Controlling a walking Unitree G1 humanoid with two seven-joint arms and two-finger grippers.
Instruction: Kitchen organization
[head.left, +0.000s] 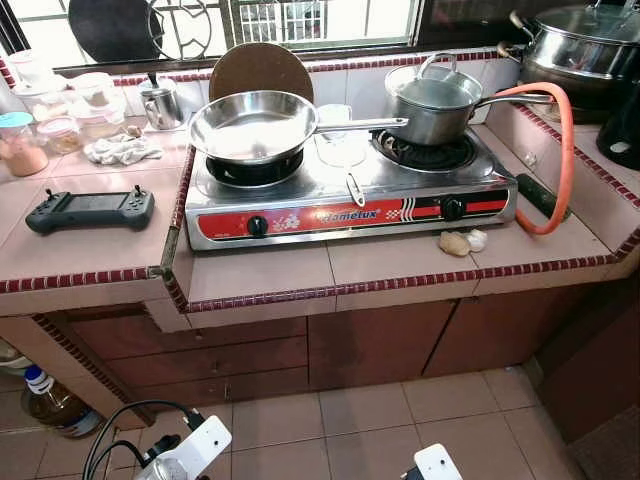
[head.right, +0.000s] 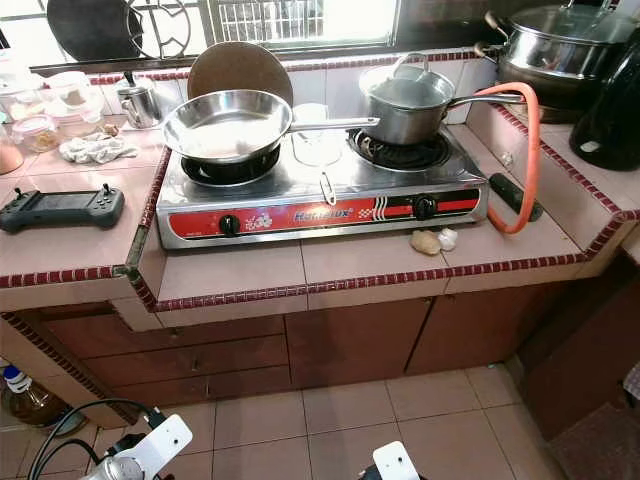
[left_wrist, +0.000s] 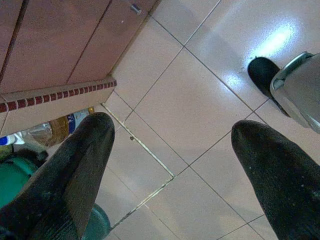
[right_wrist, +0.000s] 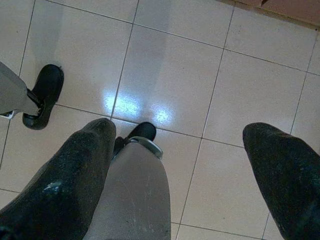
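A two-burner gas stove (head.left: 350, 200) sits on the tiled counter (head.left: 260, 272). On its left burner rests a steel frying pan (head.left: 252, 125); a lidded saucepan (head.left: 432, 100) stands on the right burner. A round wooden board (head.left: 260, 68) leans behind the pan, and a clear glass (head.left: 335, 125) stands between the two pans. Two pale garlic or ginger pieces (head.left: 460, 241) lie in front of the stove. Both arms hang low by the floor. My left gripper (left_wrist: 172, 130) is open over the floor tiles. My right gripper (right_wrist: 180, 135) is open too, above my own feet.
A black game controller (head.left: 90, 209), a crumpled cloth (head.left: 122, 150), plastic containers (head.left: 60, 110) and a steel mug (head.left: 160, 103) share the left counter. An orange gas hose (head.left: 563, 140) loops at the right beside a big steel pot (head.left: 585, 45). A bottle (head.left: 55, 402) stands on the floor by the cabinets (head.left: 370, 340).
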